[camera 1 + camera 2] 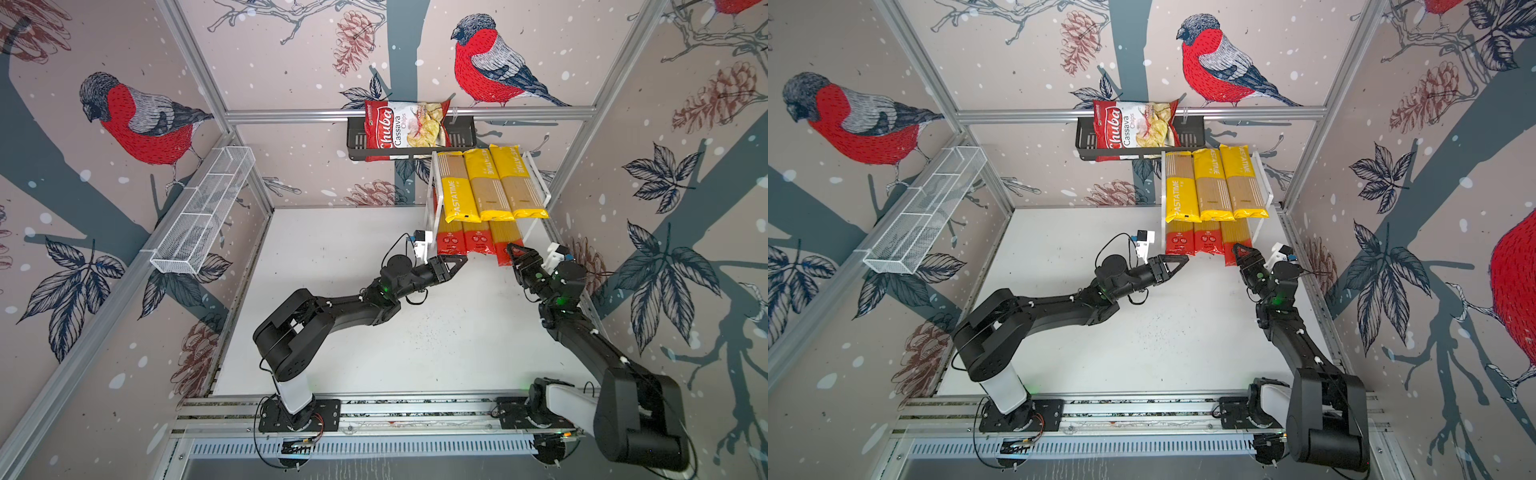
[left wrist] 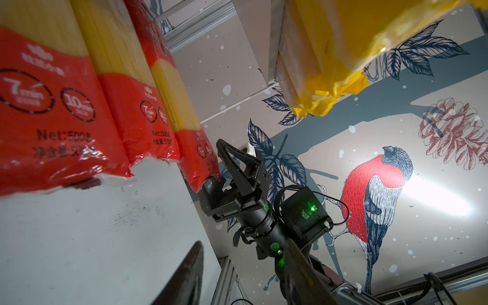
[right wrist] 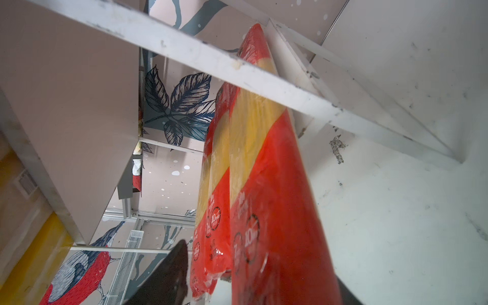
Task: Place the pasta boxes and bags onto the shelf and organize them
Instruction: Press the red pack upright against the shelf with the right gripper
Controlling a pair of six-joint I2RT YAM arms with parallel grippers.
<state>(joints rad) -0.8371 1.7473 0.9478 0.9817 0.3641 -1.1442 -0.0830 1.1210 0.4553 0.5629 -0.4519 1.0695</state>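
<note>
The shelf (image 1: pixel 538 176) stands at the back right. Three yellow pasta packs (image 1: pixel 488 187) lie side by side on its upper board. Three red pasta bags (image 1: pixel 451 240) lie on the lower level. The rightmost red bag (image 1: pixel 503 253) sticks out further toward the front than the others. My right gripper (image 1: pixel 512 249) is at that bag's front end. In the right wrist view this red bag (image 3: pixel 277 198) runs between the spread fingers, and the dark finger (image 3: pixel 171 269) stands clear of it. My left gripper (image 1: pixel 462 258) is open and empty just in front of the other red bags (image 2: pixel 52 105).
A Chuba chips bag (image 1: pixel 405 124) sits in the black wall basket (image 1: pixel 463 135) just behind the shelf. A white wire basket (image 1: pixel 203 212) hangs on the left wall. The white tabletop (image 1: pixel 353 324) lies between the arms, with metal frame rails along its edges.
</note>
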